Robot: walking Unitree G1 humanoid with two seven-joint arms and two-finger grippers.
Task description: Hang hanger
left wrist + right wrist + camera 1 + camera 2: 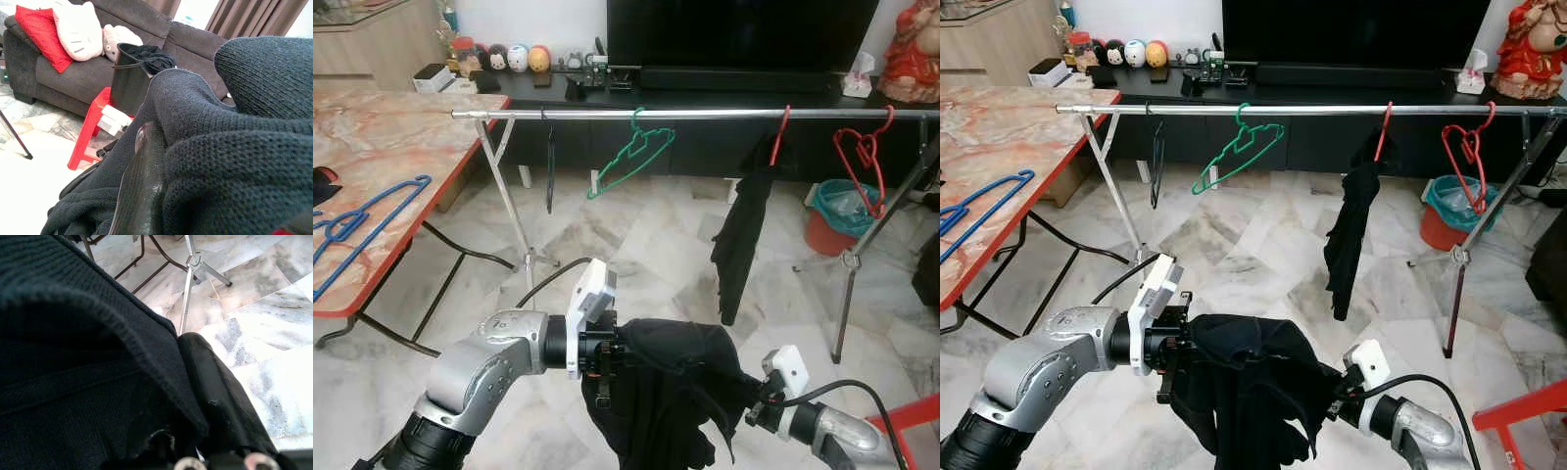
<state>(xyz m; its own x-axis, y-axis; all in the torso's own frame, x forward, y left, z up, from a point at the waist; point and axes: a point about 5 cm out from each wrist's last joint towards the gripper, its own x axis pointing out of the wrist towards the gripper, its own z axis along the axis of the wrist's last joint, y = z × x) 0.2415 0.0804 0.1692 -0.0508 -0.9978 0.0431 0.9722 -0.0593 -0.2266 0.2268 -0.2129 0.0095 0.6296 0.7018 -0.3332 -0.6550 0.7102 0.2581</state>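
Marble floor, a clothes rail point(705, 114) running left to right well ahead and above. Both left gripper point(607, 364) and right gripper point(754, 406) are buried in a dark garment point(671, 392); their jaws' state is hidden, hanger unseen.

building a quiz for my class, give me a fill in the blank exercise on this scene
1. Both pincers, left pincer and right pincer, are buried in a bundle of ____ cloth.
2. The empty hanger near the middle of the rail is ____.
3. The blue hanger lies on the ____.

Missing words: black; green; table
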